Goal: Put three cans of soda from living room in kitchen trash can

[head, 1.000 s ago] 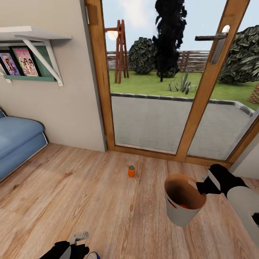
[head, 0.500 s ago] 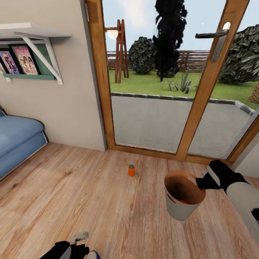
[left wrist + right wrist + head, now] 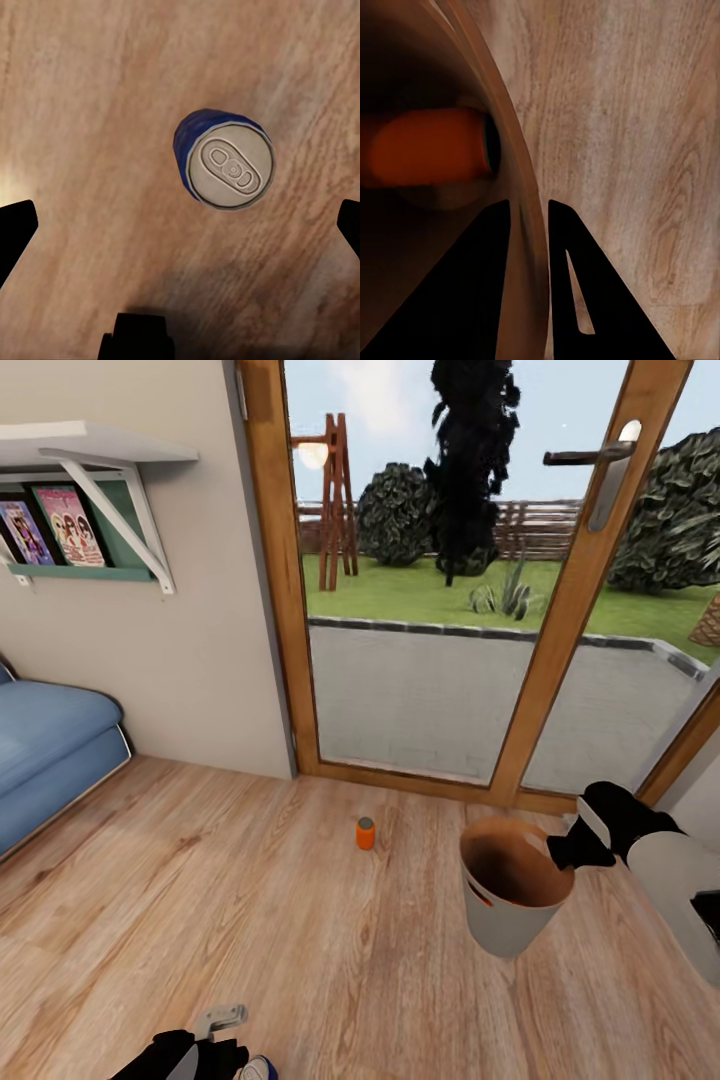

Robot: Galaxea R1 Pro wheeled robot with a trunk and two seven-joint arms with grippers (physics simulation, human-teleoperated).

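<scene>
Living room, by the wood-framed glass doors [image 3: 560, 610]: trash can [image 3: 505, 925] held off the plank floor [image 3: 250, 920] by the right claw [image 3: 568, 852], fingers pinched tight on either side of the wood-toned rim [image 3: 521, 195], one inside and one outside the wall. Bin tilted slightly away from the arm, open mouth up, probably carried along as a collecting vessel so cans can be dropped in where they stand. Already inside, on its side at the bottom: one orange can [image 3: 427, 146], seen from the right wrist.

Upright on the floor near the doors, well apart from the bin: a second orange soda can [image 3: 365, 835], untouched.

At the lower edge of the head view, left claw [image 3: 205, 1040] low over the floor with the top of a blue can [image 3: 258, 1070] just beside it. From the left wrist, dark blue soda can [image 3: 225, 166] upright on the planks, grey top and pull tab up, between widely parted fingertips [image 3: 15, 232] and touching neither: claw wide open and empty, apparently lined up from above for a pick.

Blue sofa [image 3: 50, 750] and wall shelf [image 3: 90, 455] at left. Kitchen still to be reached.
</scene>
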